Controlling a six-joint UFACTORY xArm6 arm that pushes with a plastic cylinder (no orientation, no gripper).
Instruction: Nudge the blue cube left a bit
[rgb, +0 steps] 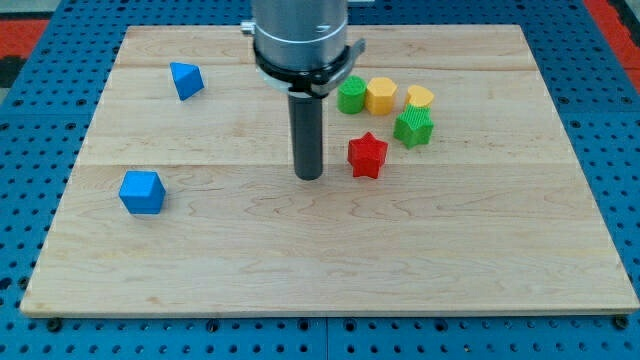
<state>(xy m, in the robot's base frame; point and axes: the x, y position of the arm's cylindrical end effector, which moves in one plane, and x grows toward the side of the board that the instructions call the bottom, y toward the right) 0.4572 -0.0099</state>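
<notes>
Here, my tip (308, 176) rests mid-tabletop (320, 270), just beside the red star (367, 155) at its 9 o'clock; there is no gripper, only the bare rod. The blue cube (141, 192) lies well apart at 9 o'clock, untouched. Approach stage: the tip must next reach the cube's 3 o'clock side.

Blue cube (141, 192) lies flat near the board's left edge, alone.

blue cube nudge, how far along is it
Nothing looks done yet: the blue cube sits near the view's left edge, untouched. My tip rests mid-board beside the red star, well to the cube's right. Left: cross to the cube's right side and push it left.
</notes>
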